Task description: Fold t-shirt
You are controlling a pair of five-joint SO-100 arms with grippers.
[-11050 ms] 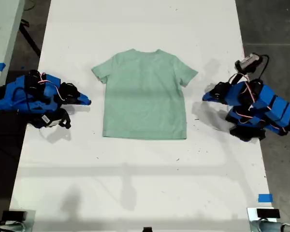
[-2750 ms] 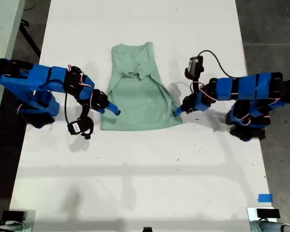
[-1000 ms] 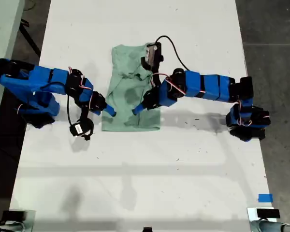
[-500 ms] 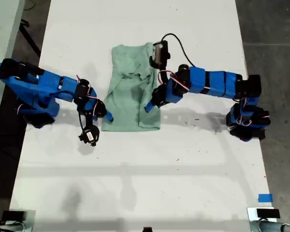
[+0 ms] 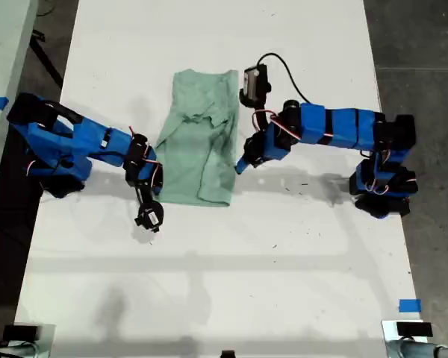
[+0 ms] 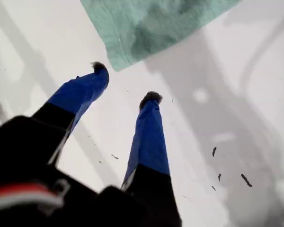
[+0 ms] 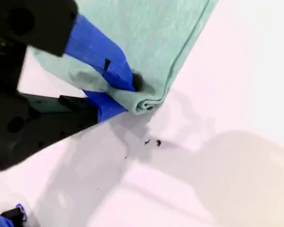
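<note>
mint-green t-shirt (image 5: 198,145), partly folded on white table (image 5: 299,261). my first gripper (image 6: 125,85), jaws apart and empty, beside its hem corner; my second gripper (image 7: 128,94) pinches a rolled fabric edge.

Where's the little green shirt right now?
The t-shirt lies partly folded on the white table, upper middle of the exterior view, between the two blue arms.

Your first pincer (image 6: 125,82) sits spread wide with nothing between its blue fingers (image 6: 149,137), hovering over the white bench (image 6: 236,94). A corner of the t-shirt (image 6: 146,28) lies just beyond the fingertips, barely apart from one.
</note>
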